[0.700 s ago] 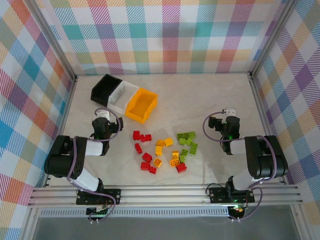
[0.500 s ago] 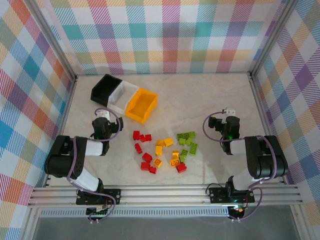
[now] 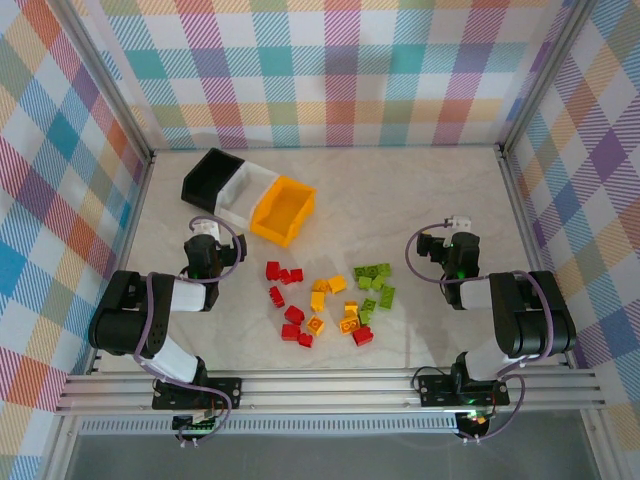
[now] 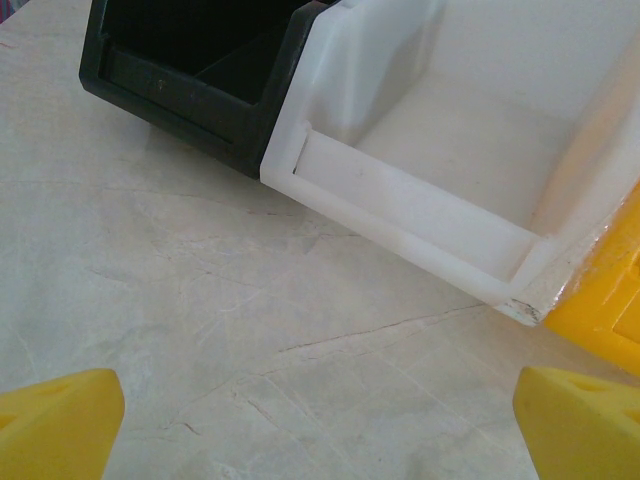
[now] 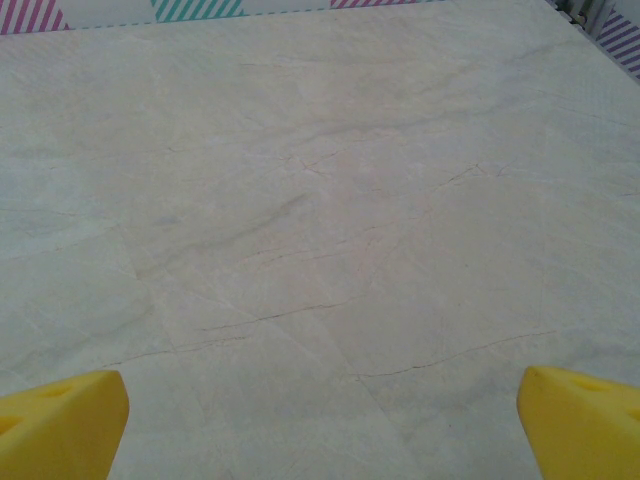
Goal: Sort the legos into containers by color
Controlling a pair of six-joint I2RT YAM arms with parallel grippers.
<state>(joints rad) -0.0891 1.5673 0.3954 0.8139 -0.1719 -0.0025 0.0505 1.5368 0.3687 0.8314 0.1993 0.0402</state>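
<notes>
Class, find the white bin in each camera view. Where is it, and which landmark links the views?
Top external: white bin upper left, between black bin and orange bin.
Left wrist: white bin upper right, black bin on its left.
Right wrist: faces the table.
Shared landmark: the black bin.

The bench (image 3: pixel 400 190) is pale, marble-look, crossed by fine grey veins. From the left wrist, the same veined surface (image 4: pixel 200 300) fills the lower half; from the right wrist, it (image 5: pixel 320 200) runs bare to the far edge.

Plaid walls (image 3: pixel 340 70) in pink, teal, orange, yellow and purple close the bench at 9, 12 and 3 o'clock. A strip of that plaid (image 5: pixel 190 10) shows at 12 o'clock from the right wrist.

Metal posts rise at the far corners, one at 11 o'clock (image 3: pixel 100 75), one at 1 o'clock (image 3: pixel 545 75). Aluminium rails (image 3: pixel 330 385) span the near edge at 6 o'clock.
</notes>
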